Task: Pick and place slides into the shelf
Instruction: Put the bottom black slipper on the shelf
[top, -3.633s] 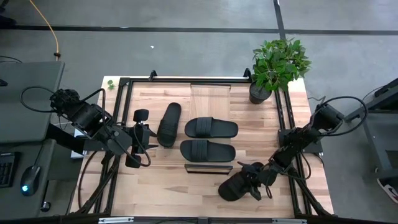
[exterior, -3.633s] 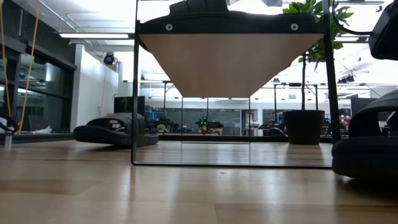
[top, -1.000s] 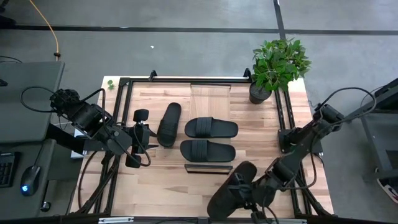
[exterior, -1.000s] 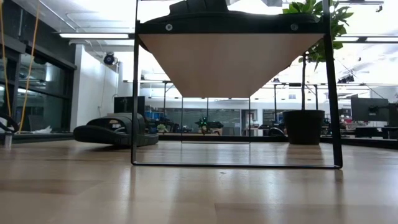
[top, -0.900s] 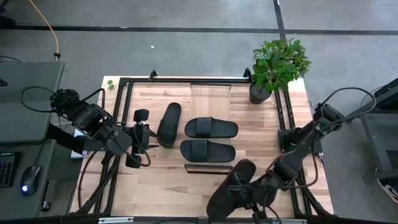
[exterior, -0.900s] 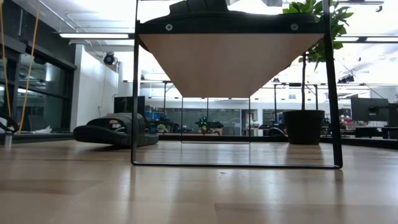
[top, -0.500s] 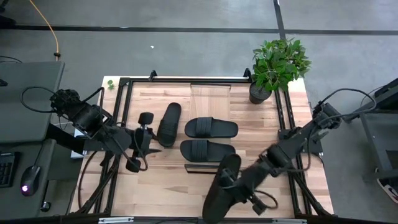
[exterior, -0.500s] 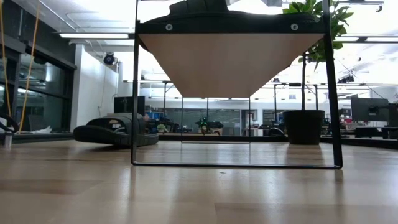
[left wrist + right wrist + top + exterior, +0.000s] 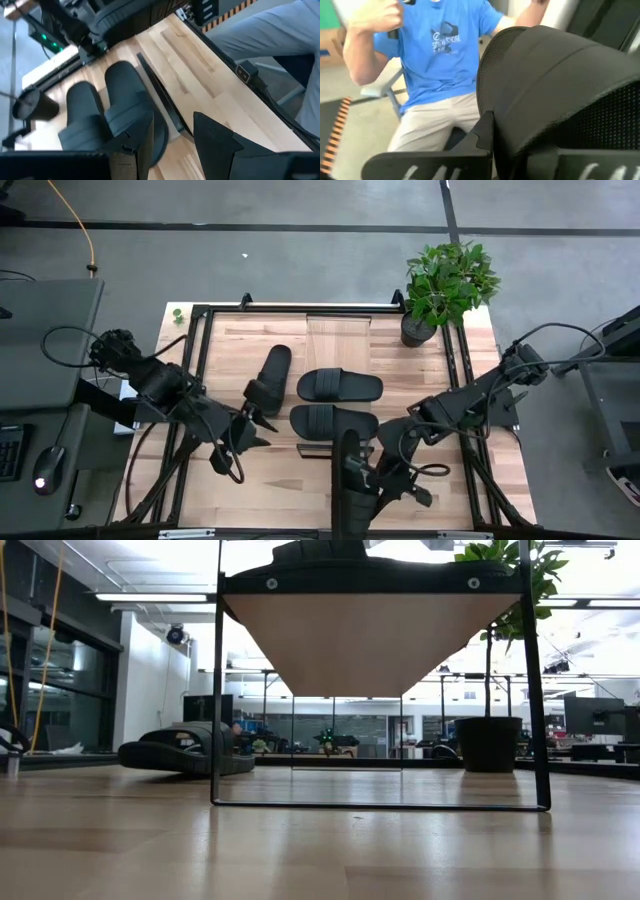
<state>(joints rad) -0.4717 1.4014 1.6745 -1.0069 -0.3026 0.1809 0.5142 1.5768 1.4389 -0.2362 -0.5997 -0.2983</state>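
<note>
Two black slides (image 9: 340,387) (image 9: 333,421) lie side by side on the shelf (image 9: 338,332), a light-wood board with a dark front edge (image 9: 335,451). Another slide (image 9: 268,380) rests sole-down on the table left of the shelf, and also appears in the low view (image 9: 185,755). My left gripper (image 9: 258,425) hovers open just on the near side of that slide, touching nothing; its wrist view (image 9: 172,145) looks across at the shelf's two slides (image 9: 122,102). My right gripper (image 9: 383,473) is shut on the last slide (image 9: 350,480), in front of the shelf. My right gripper holds the slide by its right side, about mid-length, at the strap (image 9: 555,65). One finger (image 9: 485,135) lies against the strap's edge, and the other is hidden behind the slide. It comes from the table's right. The slide is lifted clear, lengthwise from near to far.
A potted plant (image 9: 445,285) stands at the table's far right corner. Dark frame rails (image 9: 455,375) run along the table's sides. A person in a blue shirt (image 9: 440,55) is beyond the table's near edge. Bare wood (image 9: 285,480) lies in front of the shelf.
My right gripper has lifted its slide well up and a little toward the near edge, and turned it from slanting to lengthwise near-to-far. My left gripper has moved right and toward the near edge, alongside the slide on the table, and turned toward the shelf.
</note>
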